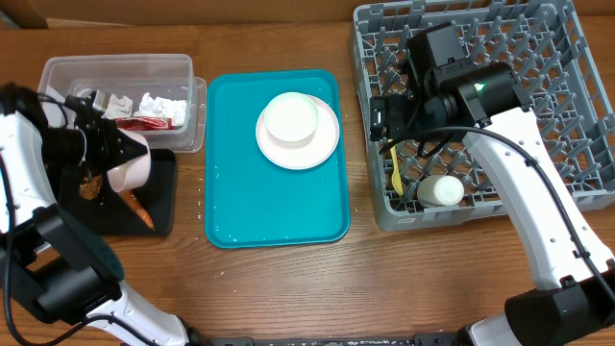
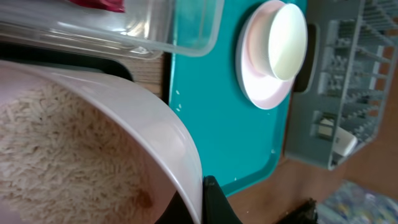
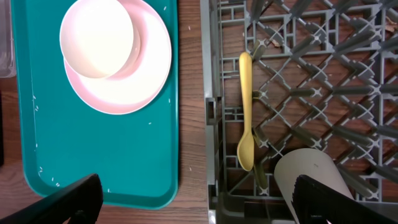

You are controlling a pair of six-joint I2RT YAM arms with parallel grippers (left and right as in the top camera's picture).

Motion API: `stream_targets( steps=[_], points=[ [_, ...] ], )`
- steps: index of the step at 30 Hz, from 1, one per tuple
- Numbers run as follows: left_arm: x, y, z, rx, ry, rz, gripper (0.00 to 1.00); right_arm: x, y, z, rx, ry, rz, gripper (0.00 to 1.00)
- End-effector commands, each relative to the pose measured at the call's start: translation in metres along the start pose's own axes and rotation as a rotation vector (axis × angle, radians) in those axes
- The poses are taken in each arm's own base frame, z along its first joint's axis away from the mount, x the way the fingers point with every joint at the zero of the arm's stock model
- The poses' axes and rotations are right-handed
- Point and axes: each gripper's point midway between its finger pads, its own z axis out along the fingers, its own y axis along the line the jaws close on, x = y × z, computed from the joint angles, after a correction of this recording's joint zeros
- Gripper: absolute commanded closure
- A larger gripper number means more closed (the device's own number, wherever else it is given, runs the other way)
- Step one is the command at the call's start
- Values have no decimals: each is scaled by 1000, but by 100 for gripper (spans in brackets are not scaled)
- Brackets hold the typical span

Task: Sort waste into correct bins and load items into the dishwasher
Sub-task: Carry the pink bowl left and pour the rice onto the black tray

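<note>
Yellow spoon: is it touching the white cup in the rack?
Apart. The right wrist view shows the yellow spoon and the white cup lying side by side, with a strip of grey rack between them.

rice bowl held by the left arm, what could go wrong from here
1. The tilted bowl hangs near the rim of the black tray, beside the clear tub. Its rice could spill onto the table or among the paper.
2. Loose grains dot the teal tray, so more scatter seems likely.
</note>
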Motion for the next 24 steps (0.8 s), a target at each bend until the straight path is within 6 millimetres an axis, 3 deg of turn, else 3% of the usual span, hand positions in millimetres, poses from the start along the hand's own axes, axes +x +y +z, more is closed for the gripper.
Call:
stream_targets(
  steps=[1, 3, 8, 24],
  points=[
    [1, -14, -8, 173, -96, 96, 96, -4, 4, -10, -11, -31, -6, 0],
    [3, -10, -17, 295, -186, 89, 96, -4, 4, -10, -11, -31, -6, 0],
    [4, -3, -30, 380, -287, 77, 96, -5, 4, -10, -12, -32, -6, 0],
    [-2, 10, -55, 426, -407, 47, 96, -3, 3, -10, -10, -27, -6, 0]
  ],
)
